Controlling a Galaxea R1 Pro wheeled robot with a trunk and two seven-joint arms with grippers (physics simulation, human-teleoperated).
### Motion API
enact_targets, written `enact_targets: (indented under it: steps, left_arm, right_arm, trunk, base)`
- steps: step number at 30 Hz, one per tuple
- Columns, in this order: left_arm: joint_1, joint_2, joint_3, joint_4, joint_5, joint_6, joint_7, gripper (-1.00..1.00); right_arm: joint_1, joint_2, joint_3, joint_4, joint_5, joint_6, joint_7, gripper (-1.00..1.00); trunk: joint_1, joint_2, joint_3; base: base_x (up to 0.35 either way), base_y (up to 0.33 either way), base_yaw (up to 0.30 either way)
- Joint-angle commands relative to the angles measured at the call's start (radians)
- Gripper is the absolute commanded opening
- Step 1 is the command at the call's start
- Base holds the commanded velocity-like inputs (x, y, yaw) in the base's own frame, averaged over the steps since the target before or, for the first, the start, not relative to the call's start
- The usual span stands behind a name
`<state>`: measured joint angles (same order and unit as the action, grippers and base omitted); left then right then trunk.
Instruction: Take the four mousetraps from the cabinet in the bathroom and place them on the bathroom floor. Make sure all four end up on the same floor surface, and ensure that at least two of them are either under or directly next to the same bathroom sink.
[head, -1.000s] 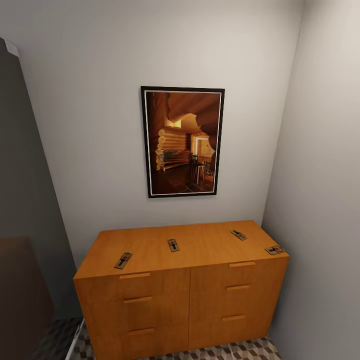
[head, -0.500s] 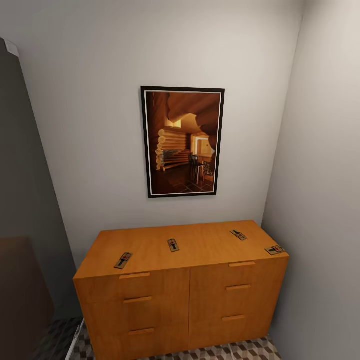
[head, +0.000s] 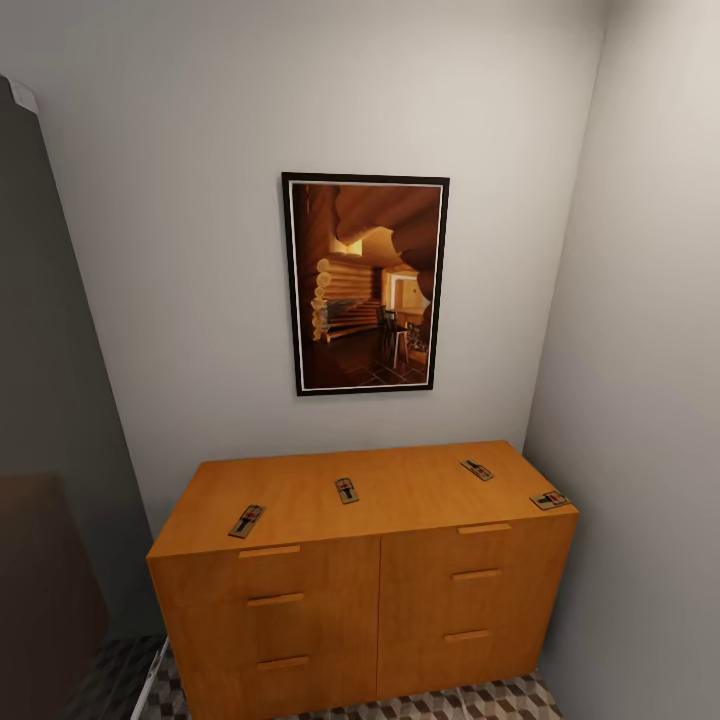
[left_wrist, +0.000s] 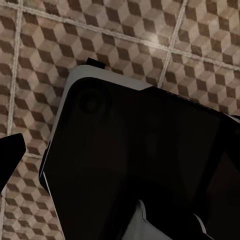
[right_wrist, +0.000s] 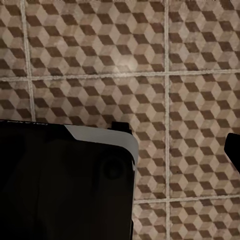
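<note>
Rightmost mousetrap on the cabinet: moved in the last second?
No. The rightmost mousetrap sits at the same spot by the cabinet's front right corner, just above the top right drawer handle, as in both earlier head views.

Orange-brown cabinet stood on the bathroom floor in a corner. Four mousetraps lay flat on its top, well apart: one near the front left edge, one mid-top, one toward the back right, one at the front right corner.
</note>
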<state>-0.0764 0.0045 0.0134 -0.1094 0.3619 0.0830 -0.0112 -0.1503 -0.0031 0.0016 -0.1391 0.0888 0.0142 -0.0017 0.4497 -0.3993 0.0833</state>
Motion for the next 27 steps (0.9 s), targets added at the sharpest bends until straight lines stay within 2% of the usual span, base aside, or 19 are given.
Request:
enact_targets:
  steps: [1, 8, 9, 15, 22, 27]
  left_arm:
    - [0.000, 0.000, 0.001, -0.002, 0.006, 0.006, -0.001, 1.00]
    - [0.000, 0.000, 0.000, -0.027, 0.006, 0.007, -0.008, 1.00]
    - [0.000, 0.000, 0.000, -0.057, 0.006, 0.010, -0.011, 1.00]
    - [0.000, -0.003, 0.000, -0.110, 0.006, 0.024, -0.013, 1.00]
    - [0.000, -0.003, 0.000, -0.238, 0.005, 0.172, -0.012, 1.00]
    - [0.000, -0.003, 0.000, -0.292, 0.004, 0.199, -0.012, 1.00]
  right_arm:
    - [0.000, 0.000, 0.000, -0.001, 0.009, 0.001, 0.000, 1.00]
    - [0.000, -0.001, 0.001, -0.006, 0.009, 0.005, -0.002, 1.00]
    - [0.000, -0.002, 0.000, -0.008, 0.008, 0.006, -0.002, 1.00]
    - [0.000, -0.003, 0.000, -0.010, 0.008, 0.006, 0.000, 1.00]
    - [-0.001, -0.003, -0.001, -0.059, 0.008, 0.010, -0.001, 1.00]
    - [-0.002, -0.003, -0.002, -0.071, 0.008, 0.010, -0.001, 1.00]
  trunk:
    - [0.000, -0.001, 0.000]
    - [0.000, -0.001, 0.000]
    - [0.000, -0.001, 0.000]
    - [0.000, -0.001, 0.000]
    - [0.000, -0.001, 0.000]
    - [0.000, -0.001, 0.000]
  base:
    - [0.000, 0.000, 0.000]
    - [0.000, 0.000, 0.000]
    - [0.000, 0.000, 0.000]
    - [0.000, 0.000, 0.000]
    - [0.000, 0.000, 0.000]
    - [0.000, 0.000, 0.000]
